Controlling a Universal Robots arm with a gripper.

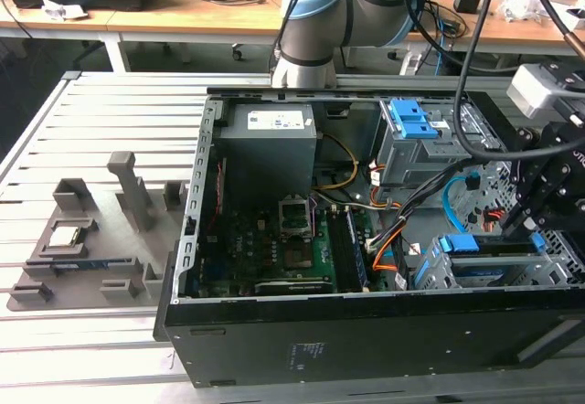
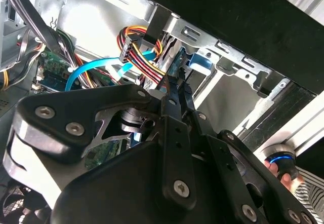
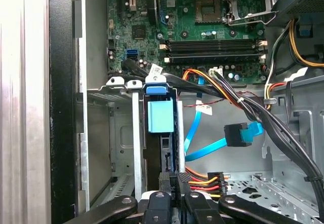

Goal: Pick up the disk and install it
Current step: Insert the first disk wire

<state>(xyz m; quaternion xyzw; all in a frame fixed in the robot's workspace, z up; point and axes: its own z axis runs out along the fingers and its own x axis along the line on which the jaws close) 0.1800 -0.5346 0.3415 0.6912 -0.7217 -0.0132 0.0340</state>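
The disk [image 1: 480,247] sits edge-up in the grey drive cage [image 1: 439,271] at the near corner of the open computer case, on the exterior view's right. Its blue bracket rail [image 3: 161,116] shows between the cage's metal walls in the first wrist view. My gripper [image 1: 514,230] reaches down to the disk's end. The fingers [image 2: 171,100] stand close together with their tips at the disk's edge, gripper [image 2: 177,84] shut. In the first wrist view the gripper [image 3: 174,179] is right beside a power plug with coloured wires [image 3: 202,179].
A blue data cable [image 3: 238,133] and black wire bundles [image 3: 243,102] run beside the cage. The motherboard [image 1: 274,249], power supply [image 1: 270,134] and a bay with a blue latch [image 1: 411,119] fill the case. A grey parts fixture [image 1: 91,239] lies left. A person's fingertip [image 2: 276,169] touches a blue-ringed knob.
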